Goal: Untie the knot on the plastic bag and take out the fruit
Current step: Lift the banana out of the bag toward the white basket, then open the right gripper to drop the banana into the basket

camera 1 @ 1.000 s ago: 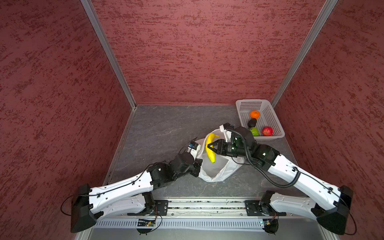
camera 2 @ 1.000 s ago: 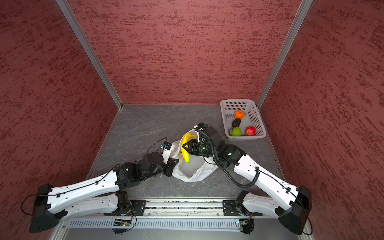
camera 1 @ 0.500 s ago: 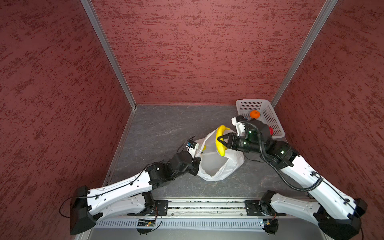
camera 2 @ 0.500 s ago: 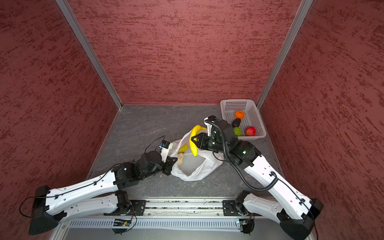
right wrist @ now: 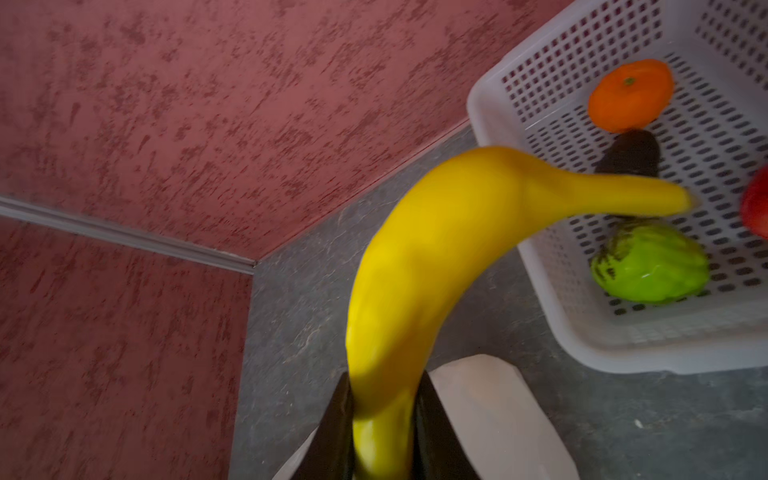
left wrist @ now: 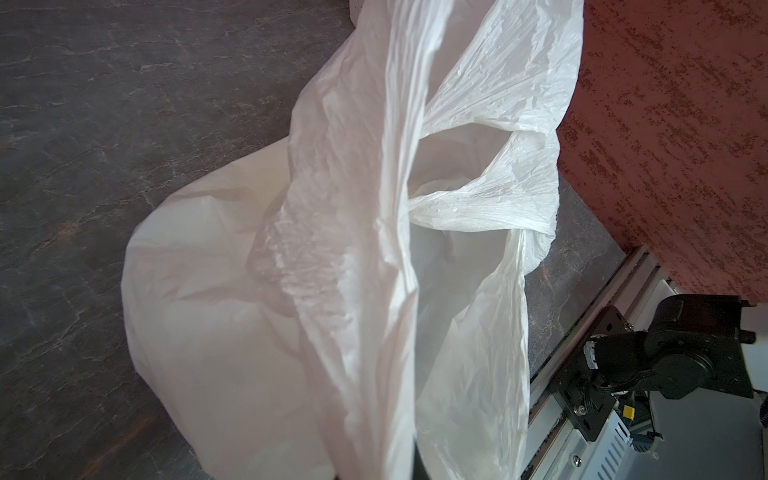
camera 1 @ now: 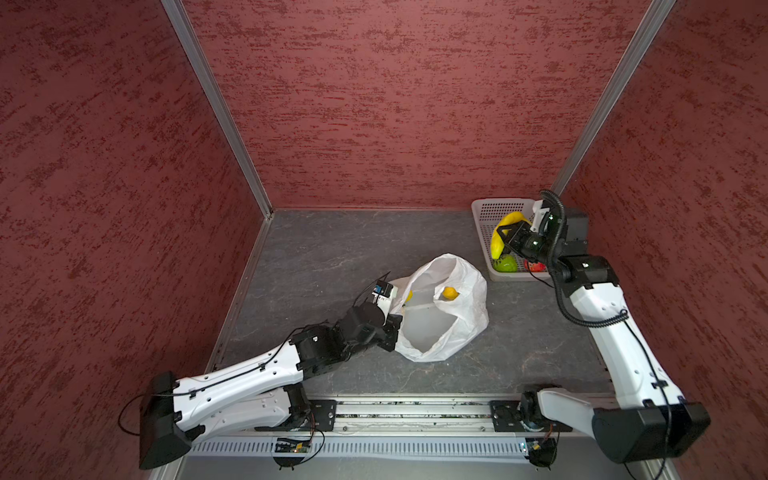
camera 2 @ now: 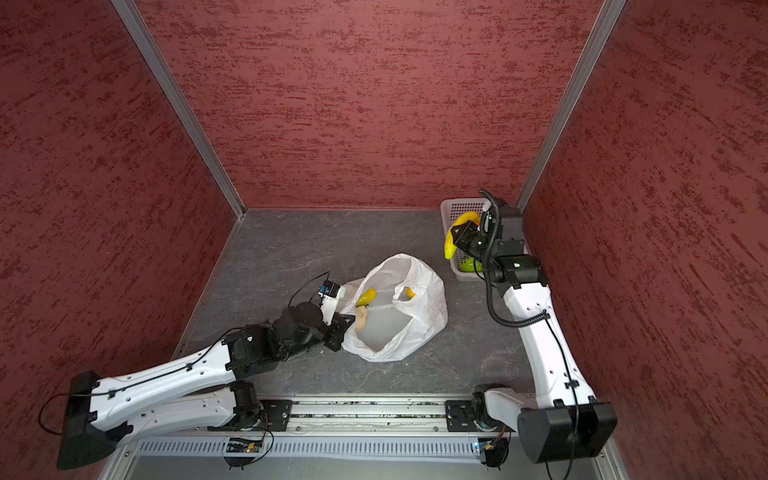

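One piece, the banana (right wrist: 436, 249), is clamped around its middle in the right gripper (right wrist: 382, 440), its long axis reaching over the basket (right wrist: 582, 353) rim. The left gripper (camera 1: 392, 328) is closed on the plastic bag (camera 1: 461, 328) edge. The bag lies open-mouthed on the worktop (camera 1: 332, 249) with fruit (camera 1: 450, 293) inside.

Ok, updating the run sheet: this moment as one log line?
left gripper: shut on plastic bag | right gripper: shut on banana, over basket | bag mouth open, fruit inside

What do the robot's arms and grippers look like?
The left arm and right arm have white shells, black joints and bases. Thin black cables run along them; a ribbed hose loops near the right wrist. The left gripper and right gripper are black.
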You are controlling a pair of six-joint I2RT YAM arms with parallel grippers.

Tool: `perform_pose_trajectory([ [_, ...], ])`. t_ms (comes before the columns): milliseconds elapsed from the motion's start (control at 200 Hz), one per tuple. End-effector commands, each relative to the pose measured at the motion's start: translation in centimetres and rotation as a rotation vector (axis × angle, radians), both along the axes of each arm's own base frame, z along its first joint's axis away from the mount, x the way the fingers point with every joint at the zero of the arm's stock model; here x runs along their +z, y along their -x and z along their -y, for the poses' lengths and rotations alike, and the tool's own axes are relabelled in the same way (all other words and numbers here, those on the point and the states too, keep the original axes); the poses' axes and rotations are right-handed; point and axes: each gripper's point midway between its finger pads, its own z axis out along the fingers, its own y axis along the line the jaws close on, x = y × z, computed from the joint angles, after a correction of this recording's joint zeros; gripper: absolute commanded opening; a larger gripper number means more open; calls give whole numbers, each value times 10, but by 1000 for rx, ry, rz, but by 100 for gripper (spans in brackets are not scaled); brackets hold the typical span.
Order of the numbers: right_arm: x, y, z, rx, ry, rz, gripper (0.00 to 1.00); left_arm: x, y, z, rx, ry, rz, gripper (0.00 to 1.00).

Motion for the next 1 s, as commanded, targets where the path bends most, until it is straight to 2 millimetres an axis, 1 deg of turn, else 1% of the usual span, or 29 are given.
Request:
perform_pose_trajectory([
  [0, -18, -36, 27, -41, 66, 38, 9, 2, 1, -1, 1, 7, 9, 0],
  [100, -51, -65, 53, -86, 111, -4, 9, 2, 2, 0, -1, 9, 10, 0],
  [110, -52, -67, 55, -88, 116, -1, 9, 2, 2, -1, 0, 9, 9, 0],
  [120, -61, -72, 57, -91, 121, -22, 9, 1, 2, 0, -2, 7, 8, 0],
  [135, -67, -76, 60, -94, 128, -32, 9, 1, 2, 0, -2, 7, 8, 0],
  [215, -93, -97, 74, -107, 162, -74, 9, 1, 4, -1, -4, 7, 8, 0],
  [286, -112, -112, 84, -114, 182, -105, 9, 2, 4, -1, -3, 8, 9, 0],
  [366, -132, -126, 88, -100, 195, -140, 13, 3, 5, -2, -2, 8, 11, 0],
  [446, -144, -138, 87, -72, 196, -160, 17, 3, 6, -4, 1, 6, 11, 0],
  [491, -149, -141, 88, -68, 205, -173, 23, 4, 6, -4, 3, 7, 13, 0],
  [531, -151, -143, 90, -70, 215, -181, 31, 4, 6, -5, 7, 6, 13, 0],
  [581, -153, -145, 93, -77, 230, -188, 46, 4, 7, -6, 7, 7, 16, 0],
  [641, -153, -145, 95, -83, 243, -196, 60, 4, 8, -6, 7, 5, 15, 0],
  [696, -151, -145, 96, -86, 247, -200, 68, 4, 8, -6, 8, 5, 17, 0],
  [761, -148, -144, 96, -87, 248, -199, 73, 5, 9, -6, 9, 7, 19, 0],
  [862, -140, -141, 94, -80, 242, -186, 75, 6, 9, -7, 10, 5, 21, 0],
  [912, -134, -138, 91, -70, 234, -174, 76, 6, 9, -7, 9, 4, 22, 0],
  [997, -116, -129, 83, -46, 218, -150, 77, 7, 9, -7, 12, 5, 26, 0],
])
